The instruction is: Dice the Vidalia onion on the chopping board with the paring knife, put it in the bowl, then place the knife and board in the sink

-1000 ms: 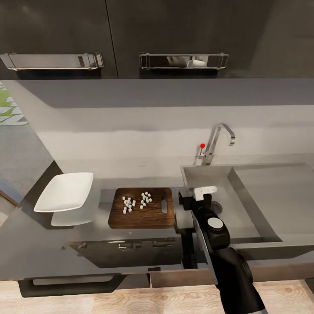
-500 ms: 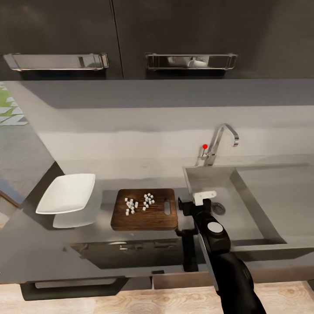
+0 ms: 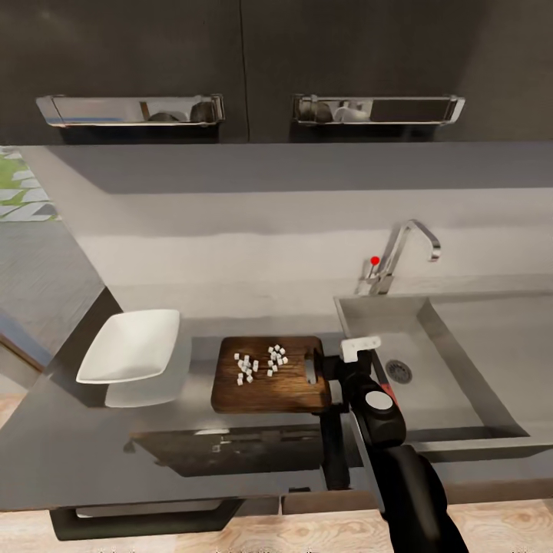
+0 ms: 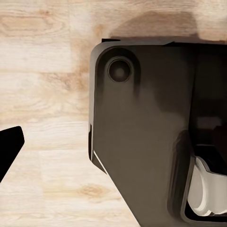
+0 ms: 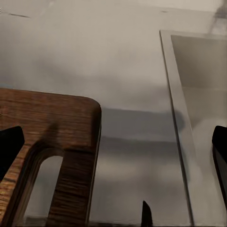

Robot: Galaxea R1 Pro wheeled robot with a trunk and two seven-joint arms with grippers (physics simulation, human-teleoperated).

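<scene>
In the head view the Vidalia onion (image 3: 259, 363) already lies as small white cubes on the chopping board (image 3: 269, 375), so dicing looks done; the bowl (image 3: 130, 346) on the countertop (image 3: 84, 438) is bare, so the transfer is left, and the board is not yet in the sink (image 3: 430, 369); the right gripper (image 3: 332, 367) hovers at the board's slotted end. The left wrist view shows wooden floor and a dark robot part; whether the left claw is open I cannot tell. In the right wrist view the fingers stand wide apart, holding nothing, over the board's corner; a dark tip below could be the paring knife.

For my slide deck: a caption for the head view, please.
Diced onion on the chopping board, bowl beside, right gripper near the sink.
</scene>
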